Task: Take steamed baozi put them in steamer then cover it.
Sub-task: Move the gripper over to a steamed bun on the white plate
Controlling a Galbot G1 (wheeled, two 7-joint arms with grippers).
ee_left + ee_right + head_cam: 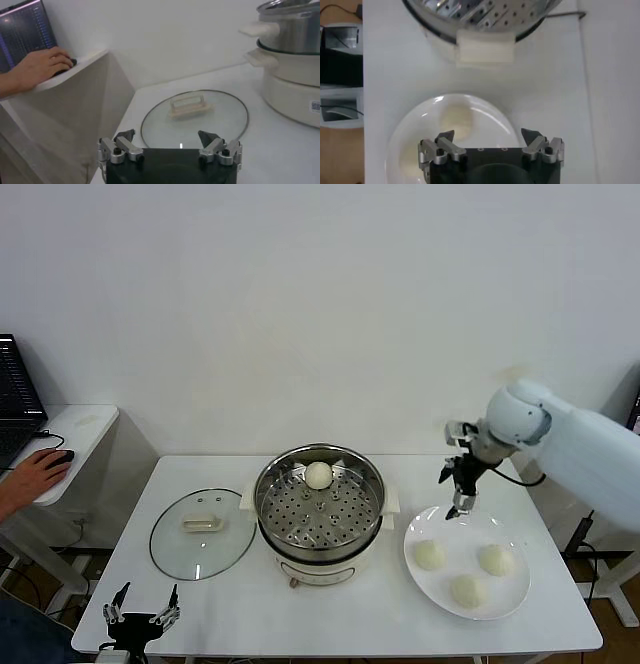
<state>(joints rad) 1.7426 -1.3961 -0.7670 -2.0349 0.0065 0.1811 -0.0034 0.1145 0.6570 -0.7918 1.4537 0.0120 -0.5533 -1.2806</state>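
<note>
A: Where are the round white dough buns (467, 588)?

B: One sits in the shiny steel steamer pot (319, 506), mid-table. Three wait on the flat white plate (512, 592), right side.

A: And the right gripper (461, 490)?

B: Above the plate's back rim, wide open, holding nothing, probably to grab another. The left gripper (141, 607) waits open at the front left corner. The clear glass lid (203, 532) lies left of the pot, so it stays open.

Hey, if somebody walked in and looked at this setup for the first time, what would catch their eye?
The shiny steamer in the middle of the white table, open, with one baozi on its perforated tray. To its right, a white plate holds three more buns, and the right tool hovers open above the plate's near-steamer edge. On the steamer's left the glass cover lies flat, with the left tool idle and open at the table's front corner.
</note>
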